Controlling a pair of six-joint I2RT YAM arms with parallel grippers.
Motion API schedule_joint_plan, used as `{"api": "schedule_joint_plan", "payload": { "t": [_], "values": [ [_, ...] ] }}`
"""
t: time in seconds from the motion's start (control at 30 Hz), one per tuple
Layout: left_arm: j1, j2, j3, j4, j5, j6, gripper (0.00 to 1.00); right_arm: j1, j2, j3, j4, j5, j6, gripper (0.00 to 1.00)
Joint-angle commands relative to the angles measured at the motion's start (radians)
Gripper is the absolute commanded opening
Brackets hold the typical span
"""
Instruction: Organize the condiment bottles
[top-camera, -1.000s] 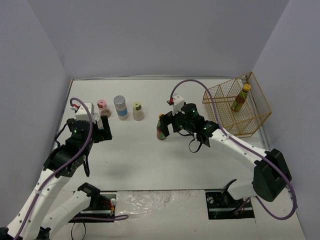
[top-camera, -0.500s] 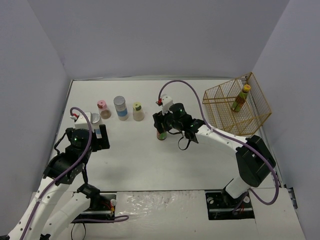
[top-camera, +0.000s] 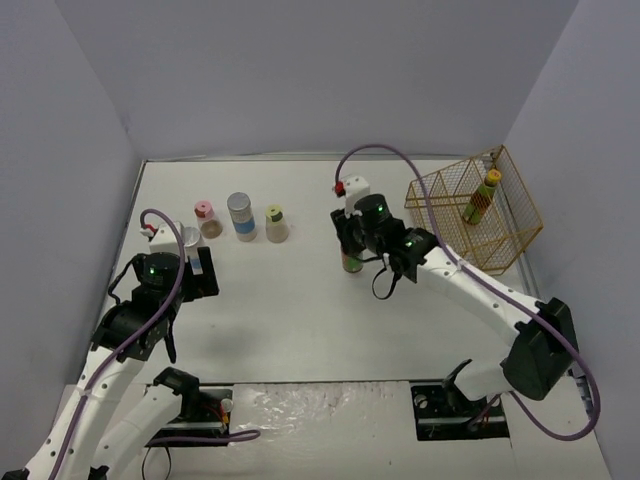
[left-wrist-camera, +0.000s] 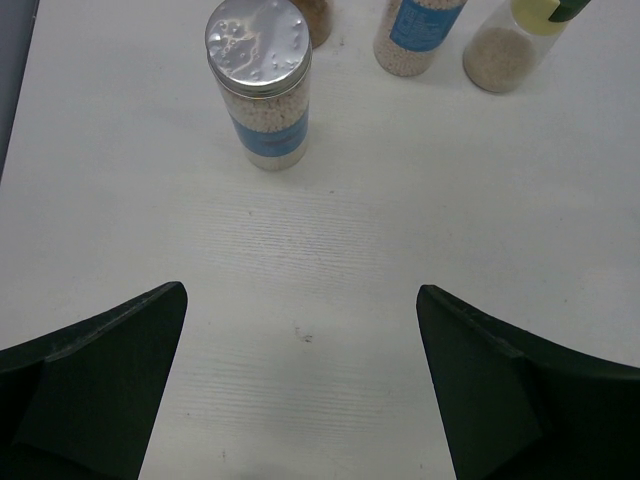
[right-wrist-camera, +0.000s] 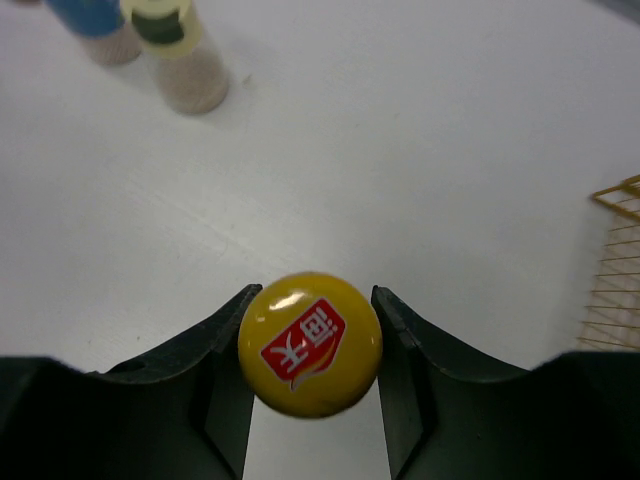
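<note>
Overhead, dark bottle half-hidden, R wrist cam, yellow cap clamped

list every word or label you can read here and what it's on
"海天", probably: white characters on a red emblem, seen sideways, on the yellow cap of the dark bottle.
Blue labels on the silver-lidded jar and its neighbour: no print readable.
Second dark bottle in the wire basket: label too small.

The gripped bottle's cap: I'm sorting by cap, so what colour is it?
Yellow cap with a red logo, clearest in the right wrist view.
</note>
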Motion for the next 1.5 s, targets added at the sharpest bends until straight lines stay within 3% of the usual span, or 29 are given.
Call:
{"api": "schedule_joint_plan", "payload": {
  "t": [0.0, 0.23, 0.43, 0.67, 1.0, 1.47],
  "values": [
    [0.022, 0.012, 0.027, 0.045, 0.021, 0.005, 0.97, -0.1, -0.159, 0.267, -0.035, 0.246, 0.005, 0.0],
    [0.031, 0.004, 0.022, 0.047, 0.028, 0.008, 0.97, -0.353, -0.17, 0.445, -0.1, 0.371, 0.007, 0.0],
    [0.038, 0.007, 0.024, 0.042, 0.027, 0.016, 0.97, -0.584, -0.107, 0.527, -0.105, 0.35, 0.037, 0.0],
    [0.042, 0.013, 0.022, 0.044, 0.035, 0.02, 0.97, -0.761, -0.014, 0.591, -0.101, 0.341, 0.07, 0.0],
    [0.048, 0.014, 0.022, 0.045, 0.048, 0.022, 0.97, -0.868, 0.045, 0.551, -0.069, 0.28, 0.094, 0.0],
    [0.054, 0.017, 0.021, 0.048, 0.055, 0.022, 0.97, -0.877, 0.043, 0.308, 0.009, 0.233, 0.169, 0.0]
  ]
}}
